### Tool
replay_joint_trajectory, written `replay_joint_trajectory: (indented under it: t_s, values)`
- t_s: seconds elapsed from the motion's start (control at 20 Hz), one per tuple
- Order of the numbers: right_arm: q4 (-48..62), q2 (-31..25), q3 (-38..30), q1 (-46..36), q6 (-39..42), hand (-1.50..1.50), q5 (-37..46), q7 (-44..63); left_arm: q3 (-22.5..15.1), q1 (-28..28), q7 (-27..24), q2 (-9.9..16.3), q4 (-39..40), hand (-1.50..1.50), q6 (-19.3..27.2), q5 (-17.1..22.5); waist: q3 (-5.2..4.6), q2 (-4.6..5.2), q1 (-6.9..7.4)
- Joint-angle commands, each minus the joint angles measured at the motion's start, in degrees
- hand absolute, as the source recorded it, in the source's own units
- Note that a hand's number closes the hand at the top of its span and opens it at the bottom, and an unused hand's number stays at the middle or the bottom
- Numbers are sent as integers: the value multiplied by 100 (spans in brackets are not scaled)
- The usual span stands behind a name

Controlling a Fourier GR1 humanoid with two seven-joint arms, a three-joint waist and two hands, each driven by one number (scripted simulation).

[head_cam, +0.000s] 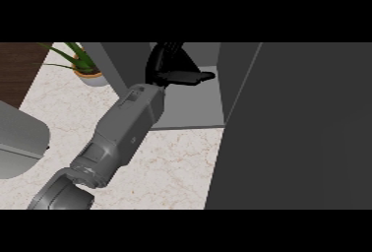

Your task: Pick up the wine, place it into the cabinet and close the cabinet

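Note:
My left hand point(171, 66) is inside the open cabinet point(195, 106), above its grey shelf floor. Its fingers point straight toward the back and the thumb point(198, 77) sticks out to the right, so the hand is open. I can see nothing held in it. The grey left forearm point(125, 133) runs up from the lower left across the marble counter point(178, 162) to the cabinet's front edge. No wine bottle shows anywhere in the head view. The right hand does not show either.
The cabinet's dark door point(294, 128) stands open and fills the whole right side. A potted green plant point(85, 66) sits at the back left beside the cabinet wall. A light grey rounded object point(18, 142) lies at the left edge.

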Motion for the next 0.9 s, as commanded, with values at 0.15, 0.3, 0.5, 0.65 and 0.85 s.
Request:
replay_joint_trajectory:
  t_s: [0.15,0.3,0.5,0.65,0.85]
  values:
    - [-1222,-186,-173,229,-73,-150,-281,691,-587,802,55,-9,-863,-150,-322,537,-2,-57,-3]
    - [-1131,-125,-128,174,-102,-150,-210,664,-767,1121,284,-9,-1347,-150,-436,652,-2,-61,139]
    - [-1310,-281,-155,496,-131,-150,-203,599,-982,1651,560,-9,-2102,-150,-381,637,2,-116,259]
    - [-1235,-337,-361,477,-106,-150,-338,568,-1349,2267,713,-9,-2813,-150,-251,705,5,-112,314]
    - [-1282,-302,-399,316,-120,-150,-439,697,-1598,2941,736,-9,-3502,-150,-83,621,2,-56,322]
